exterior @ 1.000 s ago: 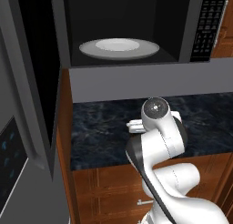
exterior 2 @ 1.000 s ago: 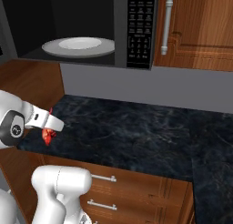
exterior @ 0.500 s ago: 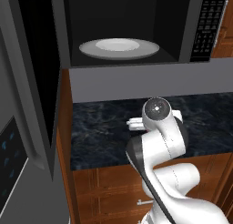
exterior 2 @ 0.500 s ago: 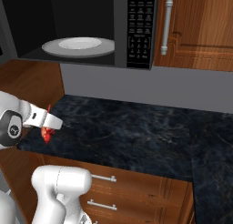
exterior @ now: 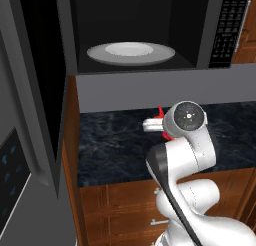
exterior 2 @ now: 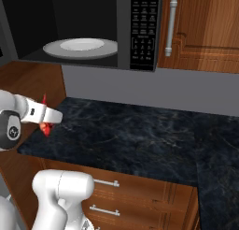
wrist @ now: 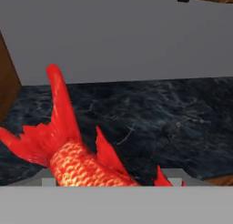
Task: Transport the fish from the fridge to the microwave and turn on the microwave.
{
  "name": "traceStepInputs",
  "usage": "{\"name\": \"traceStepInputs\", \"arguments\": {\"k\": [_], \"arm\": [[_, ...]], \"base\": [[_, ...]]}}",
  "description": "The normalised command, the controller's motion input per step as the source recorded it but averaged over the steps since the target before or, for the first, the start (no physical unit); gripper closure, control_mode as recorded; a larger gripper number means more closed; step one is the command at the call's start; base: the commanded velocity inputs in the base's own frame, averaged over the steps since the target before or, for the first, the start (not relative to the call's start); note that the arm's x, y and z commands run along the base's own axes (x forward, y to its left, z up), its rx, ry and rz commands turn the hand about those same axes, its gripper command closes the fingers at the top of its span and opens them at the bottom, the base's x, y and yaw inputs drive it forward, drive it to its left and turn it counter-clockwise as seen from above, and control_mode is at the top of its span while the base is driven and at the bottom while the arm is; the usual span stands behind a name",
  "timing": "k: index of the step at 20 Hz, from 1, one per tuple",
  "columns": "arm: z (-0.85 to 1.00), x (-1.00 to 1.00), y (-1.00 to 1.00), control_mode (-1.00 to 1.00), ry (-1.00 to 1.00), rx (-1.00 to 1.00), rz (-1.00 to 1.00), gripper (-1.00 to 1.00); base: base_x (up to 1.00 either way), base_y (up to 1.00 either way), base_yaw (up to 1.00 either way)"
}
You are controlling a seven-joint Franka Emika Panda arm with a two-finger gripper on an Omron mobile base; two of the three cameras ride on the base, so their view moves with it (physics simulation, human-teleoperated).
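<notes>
A dark marbled counter (exterior 2: pixel 140 135) ran along a plain grey backsplash (exterior 2: pixel 154 91), with brown wooden drawers (exterior 2: pixel 135 201) below its near edge and a wooden cabinet (exterior 2: pixel 205 28) with a metal bar handle (exterior 2: pixel 171 25) above it at the right. The microwave (exterior: pixel 150 30) hung over the counter with its door (exterior: pixel 35 90) swung open to the left; inside the dark cavity lay a white plate with a grey rim (exterior: pixel 131 52), bare, and the black keypad (exterior 2: pixel 142 32) sat on the right of the frame. The gripper (exterior: pixel 159 124) hung over the left part of the counter, below the level of the microwave's floor. The fish (wrist: pixel 75 150), red-orange and scaled, sat in the gripper with its forked tail pointing up and away toward the backsplash; the fingertips themselves were hidden, so the pinch could only be read from the fish being carried clear of the counter. A wooden side panel (exterior 2: pixel 28 84) closed the counter at the left.
</notes>
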Motion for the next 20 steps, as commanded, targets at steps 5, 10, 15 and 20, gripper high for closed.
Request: {"name": "traceStepInputs", "arguments": {"k": [5,10,15,20], "arm": [[0.52,0.00,-0.01,-1.00,0.00,0.12,0.16,1.00],[0.39,0.02,-0.01,-1.00,0.00,0.12,0.21,1.00],[0.37,0.10,0.00,-1.00,-0.03,0.00,0.16,1.00],[0.41,0.18,0.00,-1.00,-0.05,0.00,0.13,1.00]], "base": [[0.00,0.00,0.00],[0.00,0.00,0.00],[0.00,0.00,0.00],[0.00,0.00,0.00]]}}
